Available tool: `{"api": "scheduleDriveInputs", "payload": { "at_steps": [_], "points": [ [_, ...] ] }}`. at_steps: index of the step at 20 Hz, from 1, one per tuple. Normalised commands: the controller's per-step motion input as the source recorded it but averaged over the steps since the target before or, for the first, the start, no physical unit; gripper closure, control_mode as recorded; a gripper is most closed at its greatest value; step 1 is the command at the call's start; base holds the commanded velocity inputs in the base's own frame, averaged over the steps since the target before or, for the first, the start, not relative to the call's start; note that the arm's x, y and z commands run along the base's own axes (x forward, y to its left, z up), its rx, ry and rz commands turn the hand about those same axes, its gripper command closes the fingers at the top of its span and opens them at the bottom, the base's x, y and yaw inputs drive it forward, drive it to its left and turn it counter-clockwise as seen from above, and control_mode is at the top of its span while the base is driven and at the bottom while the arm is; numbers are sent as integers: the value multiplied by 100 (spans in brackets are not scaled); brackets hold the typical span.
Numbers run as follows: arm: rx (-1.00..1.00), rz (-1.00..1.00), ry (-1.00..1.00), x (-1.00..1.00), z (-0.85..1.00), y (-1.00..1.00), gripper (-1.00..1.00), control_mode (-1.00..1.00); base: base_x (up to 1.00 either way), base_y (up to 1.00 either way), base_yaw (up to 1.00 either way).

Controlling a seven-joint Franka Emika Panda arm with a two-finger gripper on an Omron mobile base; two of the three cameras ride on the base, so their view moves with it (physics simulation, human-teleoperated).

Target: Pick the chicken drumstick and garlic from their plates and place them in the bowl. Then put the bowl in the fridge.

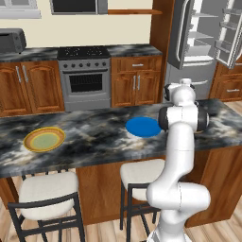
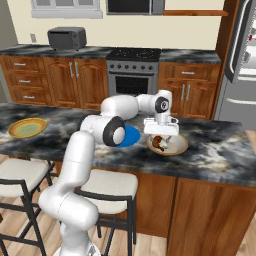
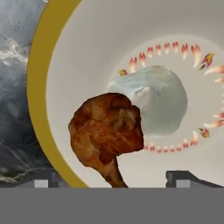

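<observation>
Hand view shows us the chicken drumstick (image 3: 107,133) lying in the bowl (image 3: 39,78), its meaty end touching the garlic (image 3: 155,98) at frame centre and its bone pointing down toward the gripper (image 3: 113,178), whose tips stand wide apart, holding nothing. In the right base view we see the gripper (image 2: 160,134) just above the bowl (image 2: 179,146) on the worktop (image 2: 220,150), right of centre. We judge the bowl's rim the next target; the fridge (image 1: 201,42) stands open at upper right.
</observation>
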Motion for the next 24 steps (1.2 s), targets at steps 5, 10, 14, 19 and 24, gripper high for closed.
{"api": "scheduleDriveInputs", "payload": {
  "at_steps": [5,10,14,19,24],
  "points": [
    [2,1,-2,-34,18,-9,-100,-100,0,0,0],
    [1,10,-3,-61,2,0,-100,-100,0,0,0],
    [0,28,-8,-58,0,14,-100,-100,0,0,0],
    [0,40,-21,-50,2,20,-100,-100,0,0,0],
    [5,29,-28,-44,9,4,-100,-100,0,0,0]
  ]
}}
